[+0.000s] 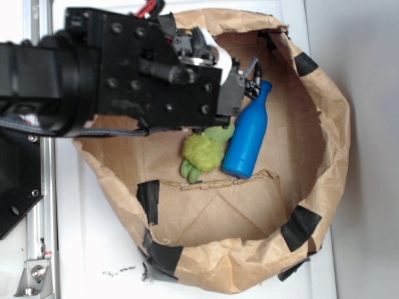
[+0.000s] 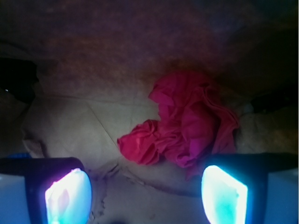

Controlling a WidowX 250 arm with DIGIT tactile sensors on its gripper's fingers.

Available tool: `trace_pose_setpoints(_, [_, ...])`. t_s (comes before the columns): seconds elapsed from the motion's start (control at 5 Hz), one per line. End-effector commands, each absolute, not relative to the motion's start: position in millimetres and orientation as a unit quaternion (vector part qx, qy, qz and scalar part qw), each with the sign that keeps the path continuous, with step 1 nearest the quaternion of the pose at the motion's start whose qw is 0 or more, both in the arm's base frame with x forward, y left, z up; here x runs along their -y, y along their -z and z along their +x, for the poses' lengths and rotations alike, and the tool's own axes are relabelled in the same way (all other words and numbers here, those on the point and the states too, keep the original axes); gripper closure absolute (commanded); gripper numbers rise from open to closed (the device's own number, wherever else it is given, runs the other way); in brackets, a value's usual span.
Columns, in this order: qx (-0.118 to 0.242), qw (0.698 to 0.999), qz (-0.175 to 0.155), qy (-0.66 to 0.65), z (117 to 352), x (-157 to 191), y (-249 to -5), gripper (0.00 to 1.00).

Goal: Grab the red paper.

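Two glowing fingertips [image 2: 224, 193] sit at the bottom of the wrist view, one left and one right, with a wide gap between them. So the gripper [image 2: 147, 196] is spread wide and holds nothing.

Just past the gap lies the red paper [image 2: 184, 123], a lumpy wad on the brown floor of the paper bag [image 1: 327, 124]. It sits ahead of the gripper and a bit to the right. Its long side runs from near-left to far-right. The right fingertip is nearer to it, and the wad's near edge almost meets that tip.

To grab it, the gripper likely needs to go forward and a little right.

In the exterior view the big black arm hides the red paper. A green plush toy [image 1: 202, 152] and a blue bottle [image 1: 248, 134] lie touching, just by the right end of the arm. The bag wall stands all around, so room is tight.
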State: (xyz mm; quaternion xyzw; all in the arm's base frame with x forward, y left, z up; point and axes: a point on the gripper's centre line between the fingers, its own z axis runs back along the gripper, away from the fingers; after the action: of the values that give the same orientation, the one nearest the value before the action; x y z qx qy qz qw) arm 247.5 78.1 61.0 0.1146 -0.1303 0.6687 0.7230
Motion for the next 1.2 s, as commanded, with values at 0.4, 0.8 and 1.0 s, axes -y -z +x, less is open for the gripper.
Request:
trace_pose_setpoints(0.4, [0.155, 0.693, 0.148, -0.689, 240, -84, -66, 0.0])
trace_pose_setpoints(0.8, [0.148, 0.685, 0.155, -0.696, 230, -83, -74, 0.0])
trace_pose_setpoints(1.0, [0.15, 0.683, 0.162, -0.696, 229, -88, -68, 0.0])
